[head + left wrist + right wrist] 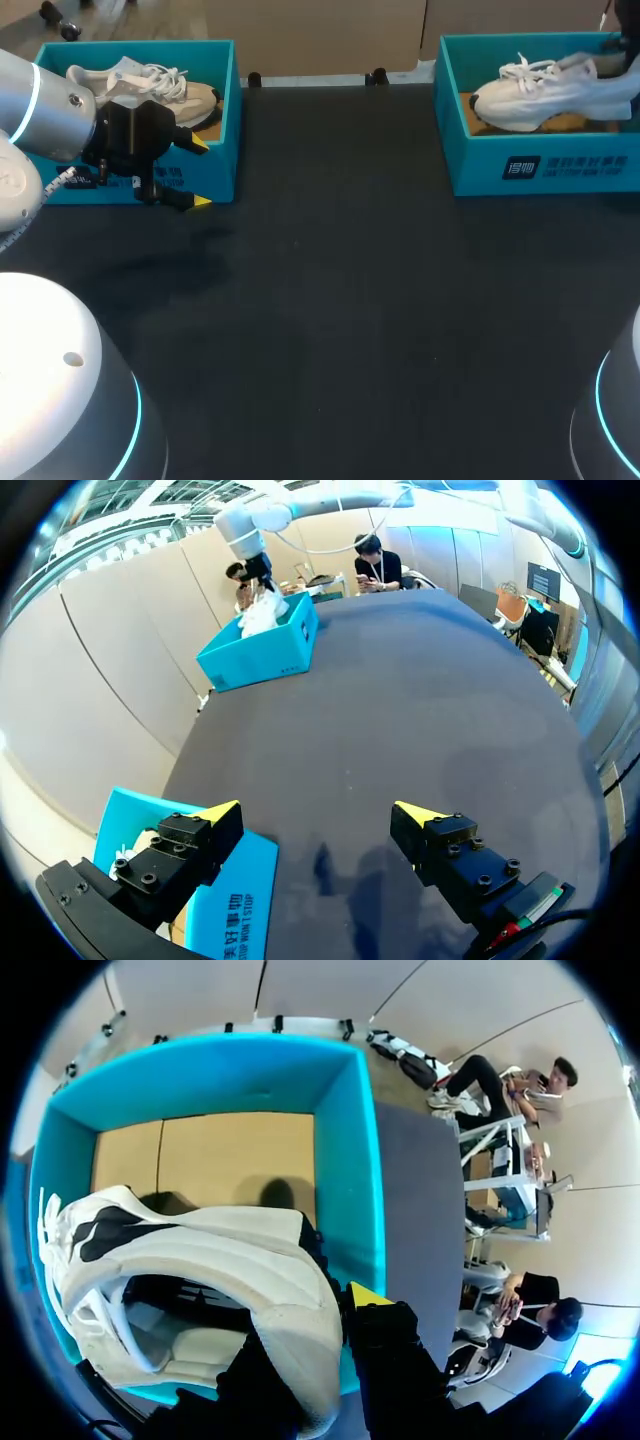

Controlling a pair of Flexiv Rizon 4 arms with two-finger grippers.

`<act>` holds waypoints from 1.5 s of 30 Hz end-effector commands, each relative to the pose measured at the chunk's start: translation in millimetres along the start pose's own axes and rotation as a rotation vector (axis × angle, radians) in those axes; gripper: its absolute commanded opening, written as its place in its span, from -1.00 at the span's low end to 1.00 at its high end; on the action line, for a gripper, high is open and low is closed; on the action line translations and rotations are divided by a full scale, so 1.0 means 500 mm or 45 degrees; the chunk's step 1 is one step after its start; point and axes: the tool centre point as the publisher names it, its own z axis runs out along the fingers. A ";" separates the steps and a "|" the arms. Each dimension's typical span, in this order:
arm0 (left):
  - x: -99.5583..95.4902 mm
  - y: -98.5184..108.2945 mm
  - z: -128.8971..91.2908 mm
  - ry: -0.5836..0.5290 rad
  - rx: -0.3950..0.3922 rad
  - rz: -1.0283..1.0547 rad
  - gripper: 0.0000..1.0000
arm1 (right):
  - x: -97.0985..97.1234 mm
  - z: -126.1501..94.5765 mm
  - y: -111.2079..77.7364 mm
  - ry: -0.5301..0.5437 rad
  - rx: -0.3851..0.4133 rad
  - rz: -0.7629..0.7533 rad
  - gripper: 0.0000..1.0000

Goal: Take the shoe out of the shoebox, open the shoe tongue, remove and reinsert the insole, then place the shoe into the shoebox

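Head view shows a matte black surface point(340, 300) carrying two open shoeboxes at its far edge, well apart, one towards each side.

Item 1: the right-hand teal shoebox point(540, 160) holds the white chunky-soled sneaker point(540, 95). The sneaker is tilted, with its heel above the box rim at the outer side and its toe low, near the inner wall. In the right wrist view the sneaker hangs over the tan cardboard floor point(230, 1155) of the box and casts a shadow on it.

Item 2: the right jaws grip the sneaker by the heel. One yellow fingertip point(362, 1294) lies against the outside of the heel wall. The other finger is a dark shape inside the collar, so the heel wall is pinched between them.

Item 3: the left-hand teal shoebox point(215, 120) contains a cream and white lace-up sneaker point(150, 85) lying on its side.

Item 4: the left arm point(50, 105) is at the front corner of that box. In the left wrist view the left jaws are spread wide and grip nothing. One yellow-tipped finger point(222, 810) is over the box wall and the other is over bare surface.
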 end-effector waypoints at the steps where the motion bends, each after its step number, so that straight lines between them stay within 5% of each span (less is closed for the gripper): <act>1: 0.001 -0.001 -0.001 0.001 -0.004 0.000 1.00 | 0.003 0.013 0.004 -0.002 0.003 0.004 -1.00; 22: 0.001 -0.001 -0.001 0.001 -0.004 0.000 1.00 | 0.009 0.058 -0.019 -0.038 0.017 0.024 -1.00; 45: 0.001 -0.001 -0.001 0.001 -0.004 0.000 1.00 | 0.005 0.087 -0.094 -0.068 0.030 0.022 -1.00</act>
